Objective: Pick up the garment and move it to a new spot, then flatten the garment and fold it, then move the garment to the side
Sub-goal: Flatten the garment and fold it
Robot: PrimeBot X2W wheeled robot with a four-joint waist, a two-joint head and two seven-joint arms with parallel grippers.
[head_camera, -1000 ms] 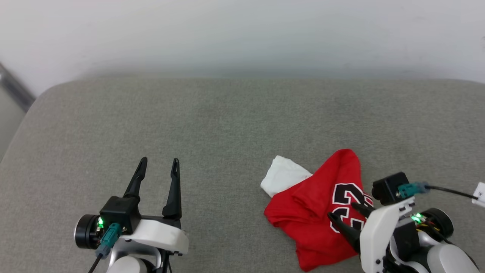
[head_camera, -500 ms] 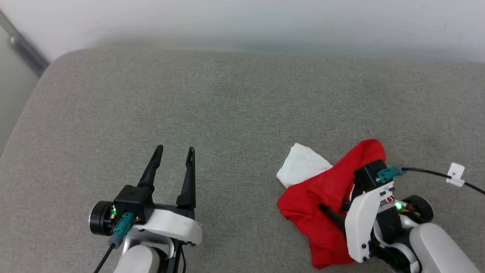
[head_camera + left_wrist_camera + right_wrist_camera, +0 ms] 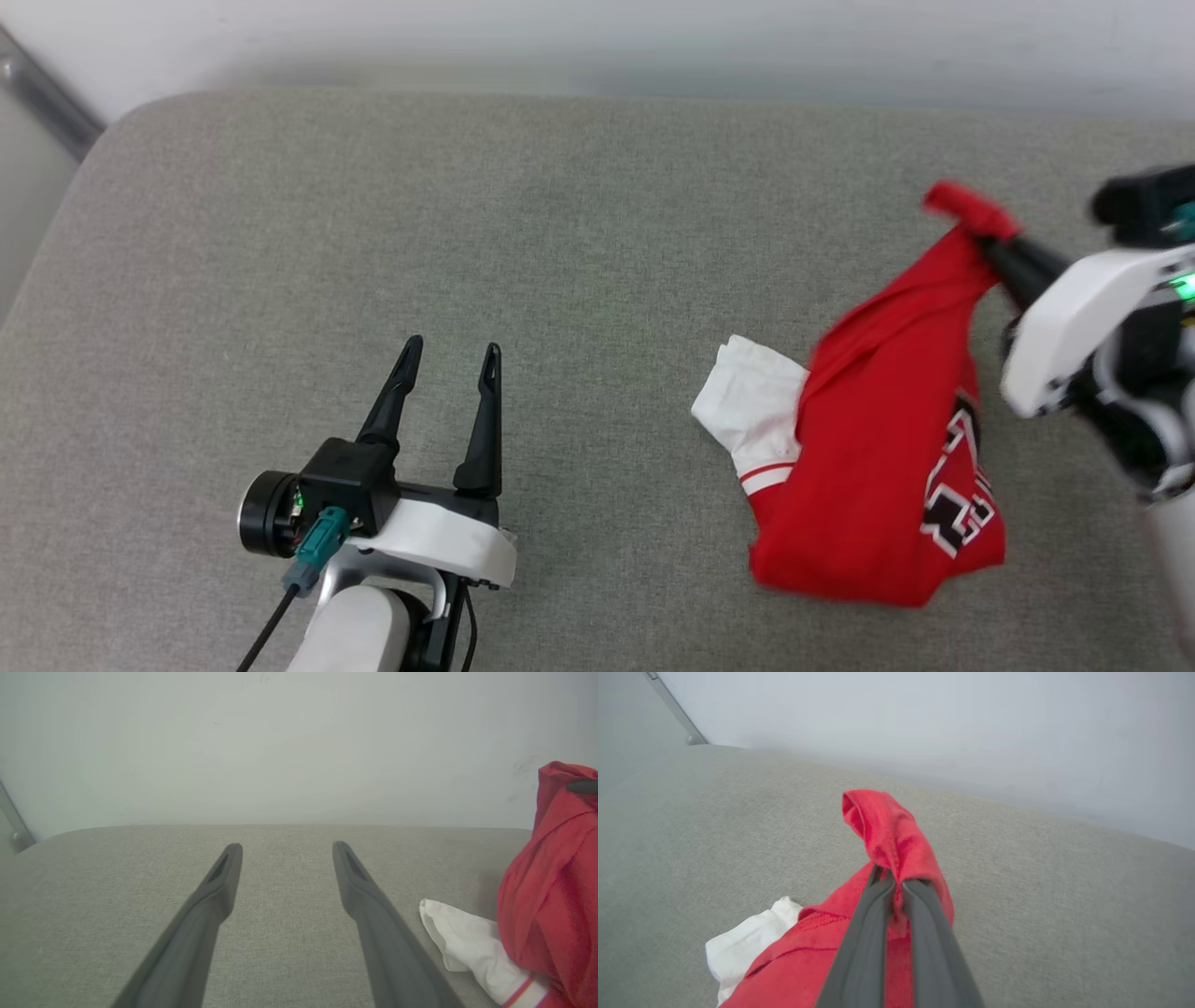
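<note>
Black white-edged print point(image 3: 960, 485) on the red garment point(image 3: 868, 467), creased and folded over, not legible

The right gripper point(image 3: 982, 238), previously open and low over the crumpled garment point(image 3: 878, 467), is now closed on a bunch of red fabric and raised toward the far right of the head view. The garment is no longer a low heap: the pinched part is drawn up taut, while the lower part trails on the surface point(image 3: 560, 233). A red-and-white striped band beside the white section is now exposed
</note>
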